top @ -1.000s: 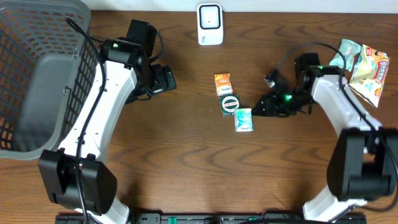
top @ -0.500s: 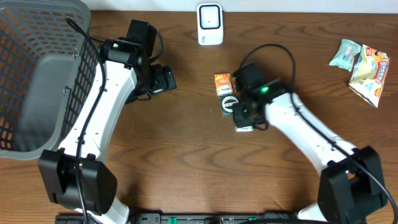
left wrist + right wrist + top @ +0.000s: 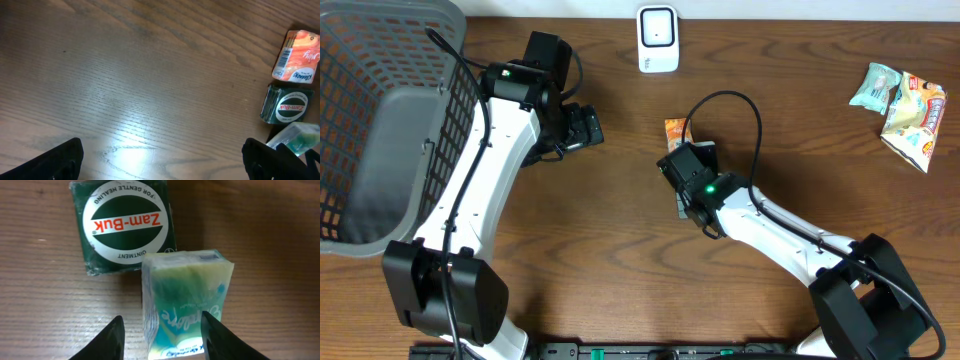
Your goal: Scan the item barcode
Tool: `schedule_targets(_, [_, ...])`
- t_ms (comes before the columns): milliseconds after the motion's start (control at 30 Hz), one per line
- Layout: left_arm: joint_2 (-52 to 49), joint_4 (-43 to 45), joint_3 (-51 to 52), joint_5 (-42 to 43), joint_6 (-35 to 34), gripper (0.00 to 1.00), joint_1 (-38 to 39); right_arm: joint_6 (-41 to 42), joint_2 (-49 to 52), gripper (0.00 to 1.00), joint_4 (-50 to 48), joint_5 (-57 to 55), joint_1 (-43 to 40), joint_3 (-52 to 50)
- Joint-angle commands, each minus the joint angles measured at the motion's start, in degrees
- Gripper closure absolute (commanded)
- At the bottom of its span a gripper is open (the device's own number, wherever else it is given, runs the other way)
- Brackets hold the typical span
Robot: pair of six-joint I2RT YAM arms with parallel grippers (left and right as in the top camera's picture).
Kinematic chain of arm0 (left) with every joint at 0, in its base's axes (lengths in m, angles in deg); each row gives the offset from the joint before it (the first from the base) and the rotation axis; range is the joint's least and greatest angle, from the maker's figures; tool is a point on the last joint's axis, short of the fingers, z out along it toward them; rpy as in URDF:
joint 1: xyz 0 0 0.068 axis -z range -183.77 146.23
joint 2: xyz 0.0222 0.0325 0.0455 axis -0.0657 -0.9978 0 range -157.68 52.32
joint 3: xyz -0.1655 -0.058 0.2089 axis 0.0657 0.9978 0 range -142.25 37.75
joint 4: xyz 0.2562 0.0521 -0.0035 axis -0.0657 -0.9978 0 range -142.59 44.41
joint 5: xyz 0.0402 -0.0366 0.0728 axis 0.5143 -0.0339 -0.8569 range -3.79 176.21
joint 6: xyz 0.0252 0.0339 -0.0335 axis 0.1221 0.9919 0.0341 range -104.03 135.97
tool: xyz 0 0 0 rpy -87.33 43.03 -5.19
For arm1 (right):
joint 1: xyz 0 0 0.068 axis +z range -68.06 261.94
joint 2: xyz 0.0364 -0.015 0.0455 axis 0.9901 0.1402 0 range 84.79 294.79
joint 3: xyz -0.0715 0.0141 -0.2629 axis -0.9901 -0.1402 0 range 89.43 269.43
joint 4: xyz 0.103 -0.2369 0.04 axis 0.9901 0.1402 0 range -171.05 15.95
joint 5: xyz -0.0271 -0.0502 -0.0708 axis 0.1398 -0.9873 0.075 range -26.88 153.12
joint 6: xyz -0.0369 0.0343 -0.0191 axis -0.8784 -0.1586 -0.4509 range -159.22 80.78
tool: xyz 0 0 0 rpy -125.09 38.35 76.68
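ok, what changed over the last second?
The right gripper moved a little left and down and now straddles the tissue pack beside the Zam-Buk tin; a firm grip is not clear. The left gripper stays open and still; orange packet, tin, snack bags unmoved.

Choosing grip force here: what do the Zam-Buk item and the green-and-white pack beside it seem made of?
Zam-Buk box: probably printed card, matte, judging by its scuffed, whitened edges. Green-and-white pack: soft plastic film, glossy, shown by wrinkles and bright highlights; contents look pale and soft, possibly tissues.
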Motion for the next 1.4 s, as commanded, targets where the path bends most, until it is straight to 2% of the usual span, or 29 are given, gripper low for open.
schedule_targets(0, [-0.22, -0.15, 0.28, -0.13, -0.72, 0.0, -0.11, 1.49, 0.11, 0.59, -2.6, -2.4, 0.35, -2.32])
schedule_targets(433, [-0.22, -0.15, 0.28, -0.15, -0.72, 0.0, -0.11, 1.18, 4.98, 0.6, -4.87, -6.43, -0.22, -3.8])
schedule_targets(500, [-0.22, -0.15, 0.28, -0.13, -0.72, 0.0, -0.11, 1.03, 5.57, 0.66, -4.52, -6.45, -0.31, -3.8])
schedule_targets(600, [-0.22, -0.15, 0.28, -0.13, -0.72, 0.0, -0.11, 1.05, 5.42, 0.85, -3.82, -5.51, -0.31, -3.56])
schedule_targets(667, [-0.22, -0.15, 0.28, -0.13, -0.72, 0.0, -0.11, 1.05, 5.09, 0.92, -2.82, -3.63, -0.46, -2.86])
schedule_targets(833, [-0.22, -0.15, 0.28, -0.15, -0.72, 0.0, -0.11, -0.9, 1.33, 0.91, 1.64, 2.47, -3.61, 0.63])
schedule_targets(967, [-0.22, -0.15, 0.28, -0.13, -0.72, 0.0, -0.11, -8.02, -2.51, 0.91, 3.67, 15.3, -7.69, 4.28])
schedule_targets(1200, [-0.22, -0.15, 0.28, -0.13, -0.72, 0.0, -0.11, -15.1, -5.16, 0.91, 5.6, 48.28, -17.73, 5.05])
schedule_targets(1367, [-0.22, -0.15, 0.28, -0.13, -0.72, 0.0, -0.11, -20.15, -4.61, 0.91, 8.9, 60.08, -22.91, 1.86])
